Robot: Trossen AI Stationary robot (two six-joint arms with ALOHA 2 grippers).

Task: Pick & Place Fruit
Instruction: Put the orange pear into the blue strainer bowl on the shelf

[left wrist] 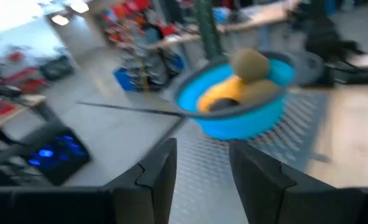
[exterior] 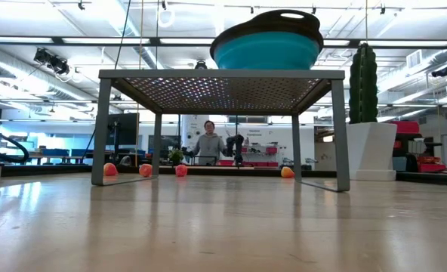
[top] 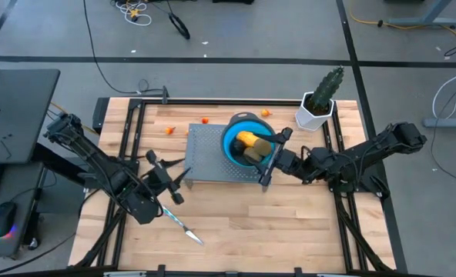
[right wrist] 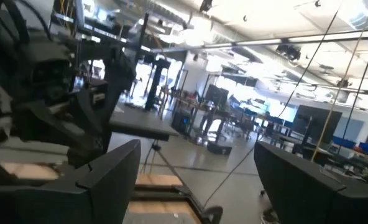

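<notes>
The fruit lies in a round blue bowl (top: 229, 135) on a grey perforated stand (top: 205, 158): a yellow-orange oval (left wrist: 224, 93), olive-brown ovals (left wrist: 249, 64) and a dark piece (left wrist: 218, 104). Tiny orange and red pieces (exterior: 146, 170) rest on the table beyond the stand. My left gripper (left wrist: 202, 180) hovers open at the stand's near left corner (top: 172, 168), pointing toward the bowl with nothing between its fingers. My right gripper (top: 273, 158) stands open at the bowl's right side, raised. In the right wrist view it (right wrist: 196, 180) is tipped up toward the room and holds nothing.
A slim knife (top: 183, 225) lies on the table near the front, left of centre. A cactus in a white pot (top: 320, 104) stands at the far right. Loose orange pieces (top: 205, 120) lie along the far edge. The bare wooden tabletop (top: 290, 223) stretches in front of the stand.
</notes>
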